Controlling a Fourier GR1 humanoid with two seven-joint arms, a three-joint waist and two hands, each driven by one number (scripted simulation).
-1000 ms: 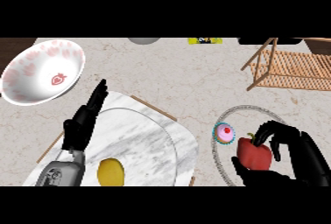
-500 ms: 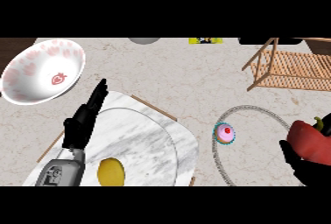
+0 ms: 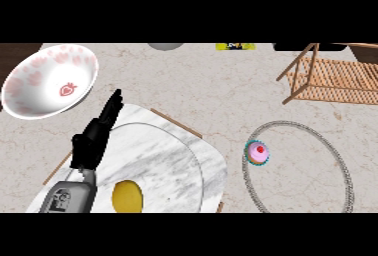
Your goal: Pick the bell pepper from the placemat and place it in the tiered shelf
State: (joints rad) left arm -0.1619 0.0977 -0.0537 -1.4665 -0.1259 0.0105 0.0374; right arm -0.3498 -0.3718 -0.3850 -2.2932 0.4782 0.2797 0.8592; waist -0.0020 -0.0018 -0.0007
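Observation:
My left hand [image 3: 94, 140] rests open at the left, fingers straight and pointing up over the marble board [image 3: 166, 160]. The round grey-rimmed placemat [image 3: 299, 167] lies at the lower right with only a pink cupcake [image 3: 258, 152] on its left edge. The wooden tiered shelf [image 3: 336, 80] stands at the upper right. Neither the bell pepper nor my right hand shows anywhere in the view.
A white bowl with pink strawberry prints [image 3: 49, 80] sits at the upper left. A yellow round fruit [image 3: 126, 195] lies on the marble board near the bottom edge. A grey object [image 3: 165, 46] and a yellow item [image 3: 236, 46] show at the counter's back.
My right hand, shut on the red bell pepper, lifted it off the placemat, moved right and left the view. The left hand has not moved.

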